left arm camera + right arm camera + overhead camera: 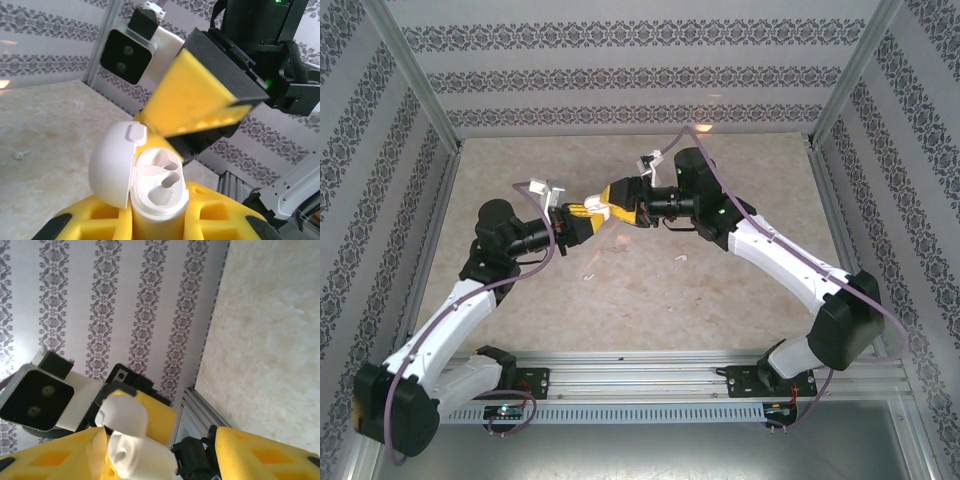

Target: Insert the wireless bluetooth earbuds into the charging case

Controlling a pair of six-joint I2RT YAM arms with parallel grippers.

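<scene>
White charging case, lid flipped open, pinched in left claw, right claw spread, tiny white earbud on table

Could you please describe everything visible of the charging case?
The charging case is a small white, glossy plastic capsule held upright, its body clamped between the yellow fingers of the left claw. Its domed lid, with a small tab at the rim, is hinged open sideways. Two moulded earbud wells show inside; whether either is filled is unclear.
</scene>
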